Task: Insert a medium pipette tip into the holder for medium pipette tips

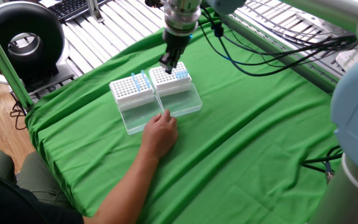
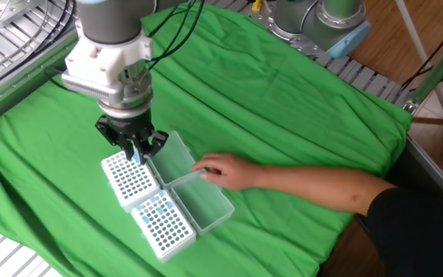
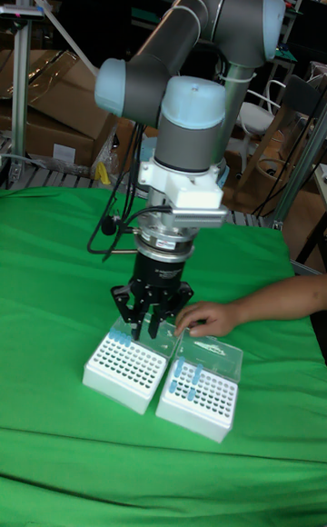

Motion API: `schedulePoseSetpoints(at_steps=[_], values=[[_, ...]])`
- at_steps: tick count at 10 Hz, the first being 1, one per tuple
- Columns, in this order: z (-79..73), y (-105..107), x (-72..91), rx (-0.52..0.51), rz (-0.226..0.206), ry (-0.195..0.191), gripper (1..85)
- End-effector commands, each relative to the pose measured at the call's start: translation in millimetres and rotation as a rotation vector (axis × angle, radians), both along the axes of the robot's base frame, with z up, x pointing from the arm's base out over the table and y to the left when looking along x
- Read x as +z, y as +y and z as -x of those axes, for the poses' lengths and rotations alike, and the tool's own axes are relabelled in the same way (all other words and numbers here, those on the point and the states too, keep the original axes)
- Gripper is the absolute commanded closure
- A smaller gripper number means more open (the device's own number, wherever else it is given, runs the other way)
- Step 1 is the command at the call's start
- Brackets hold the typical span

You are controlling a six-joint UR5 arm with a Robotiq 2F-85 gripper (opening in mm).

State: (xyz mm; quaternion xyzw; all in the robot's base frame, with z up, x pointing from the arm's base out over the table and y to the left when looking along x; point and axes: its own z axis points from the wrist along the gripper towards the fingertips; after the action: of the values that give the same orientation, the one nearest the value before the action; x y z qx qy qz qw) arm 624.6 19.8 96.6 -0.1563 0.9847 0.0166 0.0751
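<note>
Two white racks stand side by side on the green cloth, both with their clear lids folded open. My gripper [image 1: 166, 64] [image 2: 138, 158] [image 3: 150, 332] hangs just above the holder for medium pipette tips [image 1: 173, 82] [image 2: 125, 178] [image 3: 127, 368], the rack nearer the arm. Its fingers are partly open, pointing straight down. No medium pipette tip is pinched between them. A few blue tips [image 1: 182, 74] stand in one row of this holder.
The look-alike rack [image 1: 129, 90] [image 2: 164, 223] [image 3: 200, 395] holds several blue tips. A person's hand [image 1: 159, 134] [image 2: 225, 171] [image 3: 213, 316] rests on the open clear lids [image 2: 171, 158], close to my gripper. Cables hang from the arm; metal rollers border the cloth.
</note>
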Motion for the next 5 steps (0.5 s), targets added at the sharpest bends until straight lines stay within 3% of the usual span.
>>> schedulePoseSetpoints(at_steps=[1, 5], values=[[-16.0, 35, 7.5, -0.065, -0.011, 0.019, 55.3], [-35.5, 76, 2.6, -0.134, -0.004, 0.018, 57.0]])
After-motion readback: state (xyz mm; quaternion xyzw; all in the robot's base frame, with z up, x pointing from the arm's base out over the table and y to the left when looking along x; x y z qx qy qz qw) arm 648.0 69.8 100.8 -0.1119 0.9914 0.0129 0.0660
